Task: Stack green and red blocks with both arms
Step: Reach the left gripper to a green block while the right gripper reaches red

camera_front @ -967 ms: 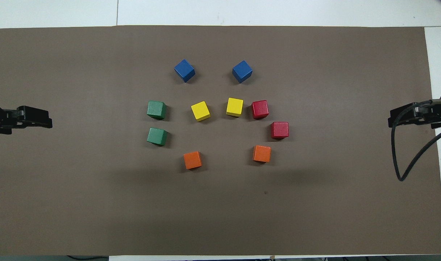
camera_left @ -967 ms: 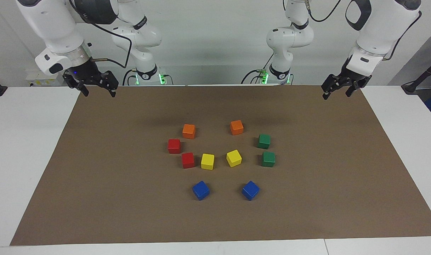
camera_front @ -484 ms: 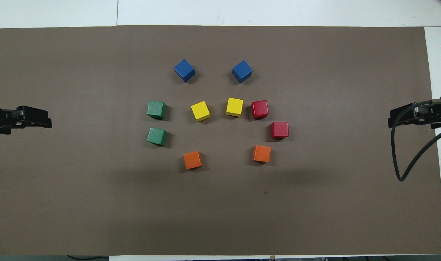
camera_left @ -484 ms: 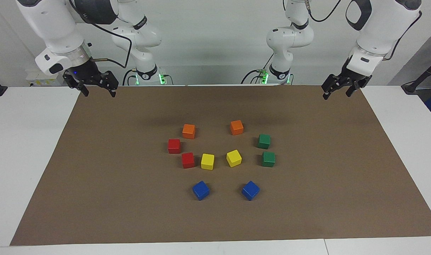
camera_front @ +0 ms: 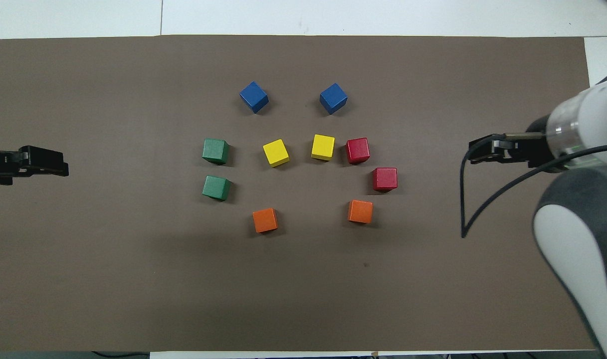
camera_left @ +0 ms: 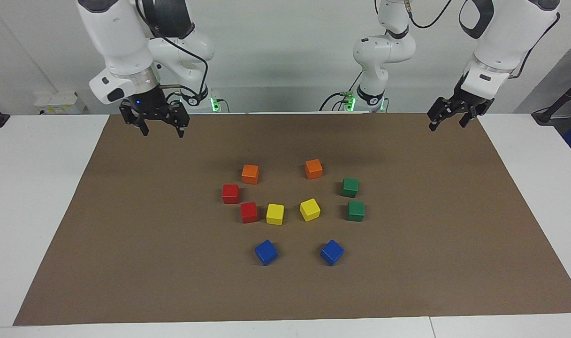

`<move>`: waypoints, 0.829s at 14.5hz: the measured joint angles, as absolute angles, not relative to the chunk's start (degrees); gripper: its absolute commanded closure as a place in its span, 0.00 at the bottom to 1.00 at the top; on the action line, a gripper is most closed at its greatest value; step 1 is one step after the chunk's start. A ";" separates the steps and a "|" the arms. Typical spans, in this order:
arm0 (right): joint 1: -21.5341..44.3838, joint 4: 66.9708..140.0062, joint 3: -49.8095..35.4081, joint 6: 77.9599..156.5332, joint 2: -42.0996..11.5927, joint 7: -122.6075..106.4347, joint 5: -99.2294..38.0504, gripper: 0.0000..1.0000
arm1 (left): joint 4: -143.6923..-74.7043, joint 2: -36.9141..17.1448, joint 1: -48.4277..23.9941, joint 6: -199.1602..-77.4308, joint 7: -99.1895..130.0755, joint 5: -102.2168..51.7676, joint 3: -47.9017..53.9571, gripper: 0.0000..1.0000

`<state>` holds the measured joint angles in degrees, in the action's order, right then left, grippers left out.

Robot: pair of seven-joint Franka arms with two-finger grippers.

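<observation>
Two red blocks (camera_left: 230, 193) (camera_left: 249, 212) sit apart on the mat toward the right arm's end of the cluster; they also show in the overhead view (camera_front: 385, 179) (camera_front: 358, 150). Two green blocks (camera_left: 349, 187) (camera_left: 355, 211) sit apart toward the left arm's end, also in the overhead view (camera_front: 216, 188) (camera_front: 215, 151). My right gripper (camera_left: 163, 133) (camera_front: 475, 152) is open and empty, up in the air over the mat at the right arm's end. My left gripper (camera_left: 446, 126) (camera_front: 59, 167) is open and empty, raised over the mat's edge at the left arm's end.
A brown mat (camera_left: 125, 234) covers the table. Two orange cubes (camera_left: 250, 173) (camera_left: 314, 168) lie nearest the robots. Two yellow cubes (camera_left: 275, 214) (camera_left: 310, 209) sit mid-cluster, one beside a red block. Two blue cubes (camera_left: 266, 252) (camera_left: 332, 252) lie farthest.
My right arm has swung inward from the mat's edge toward the blocks, its gripper still open and raised. The left gripper has barely moved. No block has moved.
</observation>
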<state>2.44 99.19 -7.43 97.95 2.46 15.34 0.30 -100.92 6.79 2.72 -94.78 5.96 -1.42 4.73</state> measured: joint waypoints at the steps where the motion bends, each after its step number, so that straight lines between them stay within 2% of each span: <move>1: 2.65 100.01 -8.61 99.44 1.82 16.61 0.30 0.01 | -100.92 6.79 2.72 -94.78 5.91 -1.42 4.76 0.00; 5: 2.69 101.02 -10.89 103.30 -2.43 19.47 0.30 0.03 | -102.79 6.82 1.87 -98.48 5.59 -1.47 5.37 0.00; 9: 2.67 104.29 -12.53 108.60 -5.03 19.54 0.30 0.03 | -111.21 6.40 -4.41 -108.74 5.59 -1.55 5.92 0.00; 12: 2.69 108.35 -13.78 113.15 -5.17 19.54 0.31 0.02 | -115.84 3.81 -9.75 -114.59 5.65 -1.58 6.07 0.00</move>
<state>2.69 108.35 -13.78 113.15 -5.17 19.54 0.31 -115.84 3.81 -9.75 -114.59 5.65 -1.58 6.07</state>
